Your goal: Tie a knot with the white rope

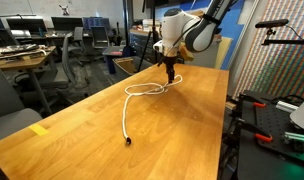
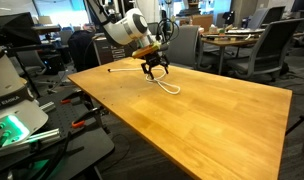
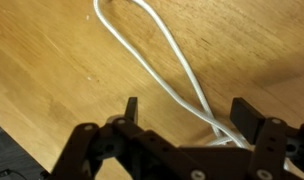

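— Gripper (image 3: 187,108) fills the wrist view, jaws wide, two strands of the white rope (image 3: 182,57) running between them, nothing clamped.
— Any knot yet?
— None, just a loose bend lying on the table (image 1: 182,140). I'd say all the tying is left. Only an exterior view shows the rope's dark tip (image 1: 127,141).

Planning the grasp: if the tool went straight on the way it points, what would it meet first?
Likely the white rope: in the wrist view its strands lie between the fingers of the open tool, on the table. Height is unclear.
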`<state>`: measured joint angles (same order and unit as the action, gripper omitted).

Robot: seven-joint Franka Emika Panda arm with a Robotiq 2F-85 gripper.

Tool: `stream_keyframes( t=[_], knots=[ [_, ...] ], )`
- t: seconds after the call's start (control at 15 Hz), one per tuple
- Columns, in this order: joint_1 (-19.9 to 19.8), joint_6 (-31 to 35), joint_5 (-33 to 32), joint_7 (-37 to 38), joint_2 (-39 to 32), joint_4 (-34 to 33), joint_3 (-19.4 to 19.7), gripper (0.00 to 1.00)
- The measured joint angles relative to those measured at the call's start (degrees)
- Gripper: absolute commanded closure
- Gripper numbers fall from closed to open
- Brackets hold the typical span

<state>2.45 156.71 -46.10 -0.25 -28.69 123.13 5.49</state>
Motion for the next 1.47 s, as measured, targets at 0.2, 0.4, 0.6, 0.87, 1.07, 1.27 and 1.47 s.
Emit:
stream_keyframes(
  t=[0.2,0.4,0.6,0.87,1.07,1.27,1.47],
  knots=[
    [0.1,0.9,2.2,0.0,-1.1,-0.9,-0.4,0.11],
    [0.6,1.3,2.4,0.0,-2.5,-2.0,-0.4,0.11],
    [1.8,1.4,2.2,0.0,-3.9,-2.8,-0.2,0.09],
    [2.3,1.3,2.7,-1.9,-5.2,-2.8,-1.6,0.51],
    [2.3,1.3,3.0,-3.4,-5.3,-2.7,-2.4,0.74],
    [2.2,1.3,4.0,-4.2,-5.3,-2.7,-2.8,0.96],
    [1.8,1.3,6.3,-5.5,-5.3,-2.9,-2.9,0.98]
  ],
)
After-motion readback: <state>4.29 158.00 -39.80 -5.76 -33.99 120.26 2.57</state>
